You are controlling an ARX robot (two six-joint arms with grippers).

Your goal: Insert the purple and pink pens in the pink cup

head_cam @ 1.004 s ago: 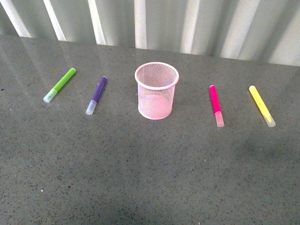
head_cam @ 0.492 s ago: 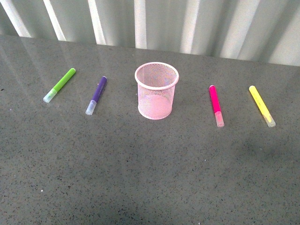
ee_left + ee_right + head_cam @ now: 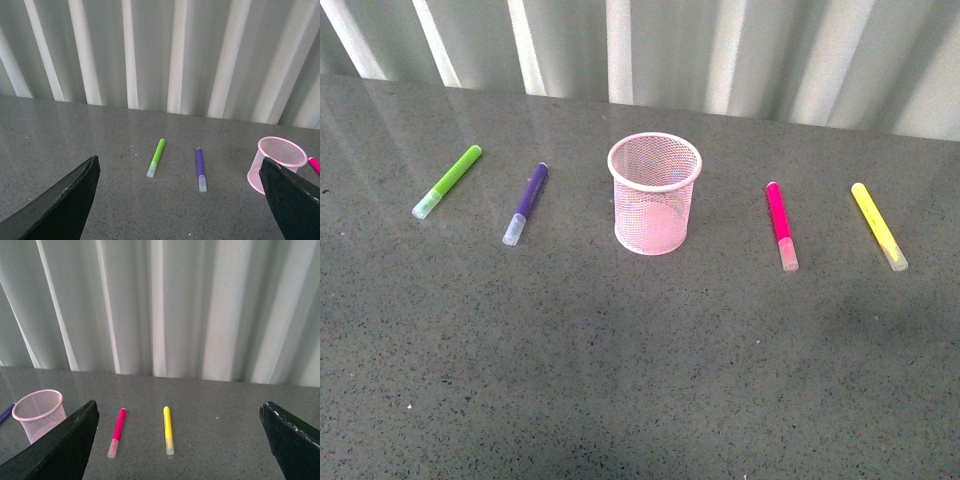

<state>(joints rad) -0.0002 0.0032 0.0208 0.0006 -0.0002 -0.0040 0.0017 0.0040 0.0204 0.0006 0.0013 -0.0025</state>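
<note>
The pink cup (image 3: 655, 193) stands upright and empty mid-table. The purple pen (image 3: 526, 203) lies flat to its left, the pink pen (image 3: 781, 224) flat to its right, each well apart from the cup. Neither arm shows in the front view. In the left wrist view my left gripper (image 3: 182, 200) is open and empty, with the purple pen (image 3: 200, 168) and the cup (image 3: 276, 164) ahead of it. In the right wrist view my right gripper (image 3: 180, 440) is open and empty, with the pink pen (image 3: 117, 432) and the cup (image 3: 39, 415) ahead of it.
A lime-green marker (image 3: 447, 181) lies left of the purple pen. A yellow marker (image 3: 878, 225) lies right of the pink pen. The dark grey speckled table (image 3: 640, 360) ends at a pale pleated curtain (image 3: 720, 50) at the back.
</note>
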